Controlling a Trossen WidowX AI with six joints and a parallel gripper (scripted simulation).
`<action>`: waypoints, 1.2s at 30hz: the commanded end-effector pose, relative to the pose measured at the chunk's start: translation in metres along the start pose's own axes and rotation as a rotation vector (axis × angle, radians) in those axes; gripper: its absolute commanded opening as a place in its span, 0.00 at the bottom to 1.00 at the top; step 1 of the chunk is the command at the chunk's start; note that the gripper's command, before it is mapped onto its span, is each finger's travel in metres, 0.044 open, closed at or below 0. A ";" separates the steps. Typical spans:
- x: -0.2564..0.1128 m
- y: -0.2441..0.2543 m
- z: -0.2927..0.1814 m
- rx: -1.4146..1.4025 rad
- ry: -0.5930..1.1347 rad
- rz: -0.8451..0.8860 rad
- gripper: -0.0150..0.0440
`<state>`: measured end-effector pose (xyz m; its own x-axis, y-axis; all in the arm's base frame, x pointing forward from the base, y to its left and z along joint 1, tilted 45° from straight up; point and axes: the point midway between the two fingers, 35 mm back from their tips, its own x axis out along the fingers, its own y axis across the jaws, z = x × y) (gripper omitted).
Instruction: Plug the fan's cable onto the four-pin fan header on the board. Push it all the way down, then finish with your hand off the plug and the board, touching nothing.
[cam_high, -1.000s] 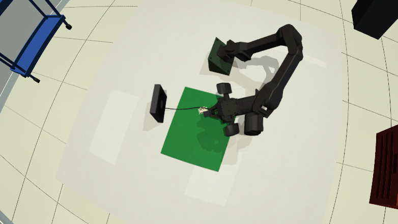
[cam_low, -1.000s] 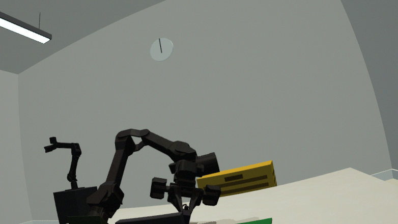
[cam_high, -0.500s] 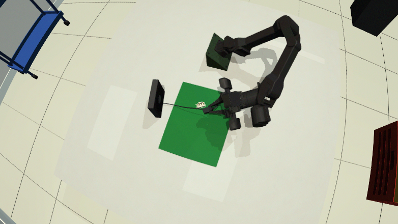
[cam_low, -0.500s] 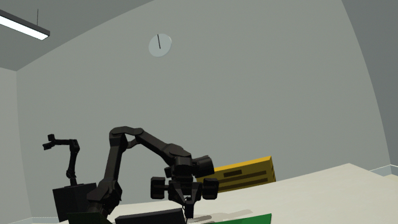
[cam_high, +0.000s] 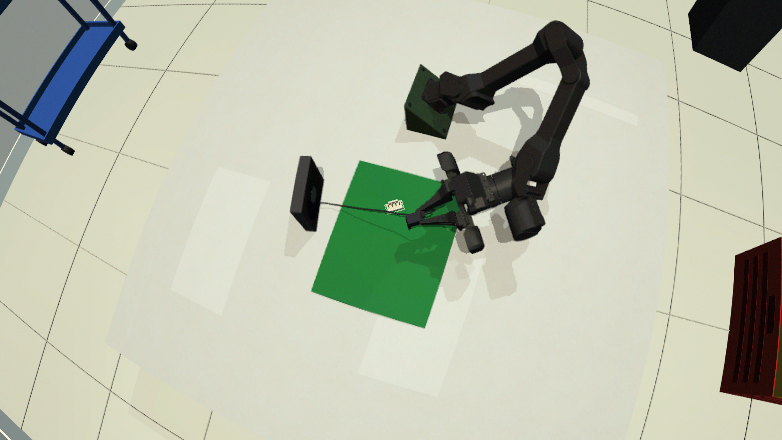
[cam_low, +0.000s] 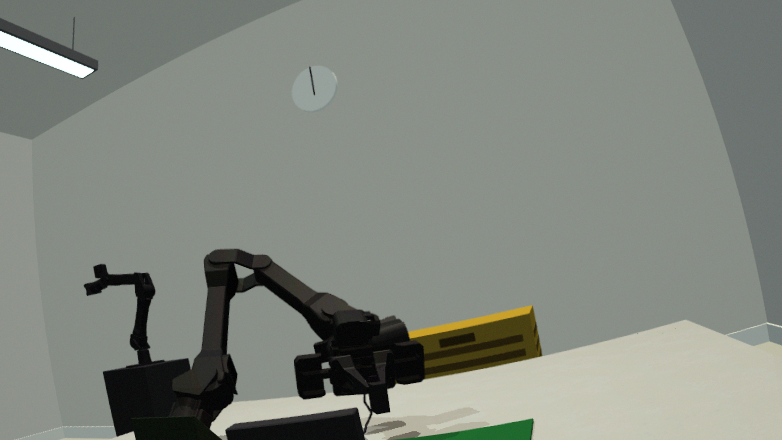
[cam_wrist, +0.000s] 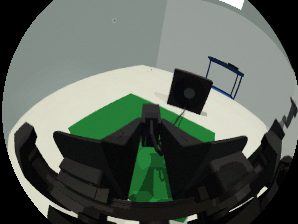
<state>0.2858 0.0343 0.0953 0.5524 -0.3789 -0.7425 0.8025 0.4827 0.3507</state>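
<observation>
The green board (cam_high: 371, 284) (cam_low: 514, 430) (cam_wrist: 105, 122) lies flat. The pale four-pin header (cam_high: 394, 206) stands on it, uncovered in the top view; I cannot make it out in the other views. My gripper (cam_high: 419, 218) (cam_low: 377, 384) (cam_wrist: 150, 122) is shut on the dark plug (cam_high: 413, 221) (cam_low: 379, 401) (cam_wrist: 151, 112). It is tilted far over, fingers pointing towards the fan side, and holds the plug above the board, beside the header and off it. The black fan (cam_high: 307, 194) (cam_low: 295, 425) (cam_wrist: 189, 92) stands upright beyond the board. Its thin cable (cam_high: 349, 206) runs almost straight to the plug.
A dark green block (cam_high: 424, 121) stands under the arm's base, behind the board. The pale table (cam_high: 246, 350) (cam_low: 656, 372) surrounds the board. A blue cart (cam_high: 76, 82) (cam_wrist: 225, 92), a red cabinet (cam_high: 750, 328) and a yellow cabinet (cam_low: 481, 339) stand farther off.
</observation>
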 end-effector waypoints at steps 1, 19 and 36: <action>-0.007 0.000 0.002 0.053 -0.059 0.048 0.25; -0.007 0.001 0.006 0.047 -0.055 0.048 0.25; -0.007 0.000 0.007 0.049 -0.058 0.041 0.25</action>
<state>0.2832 0.0295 0.1045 0.5956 -0.4061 -0.6931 0.7884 0.4608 0.4075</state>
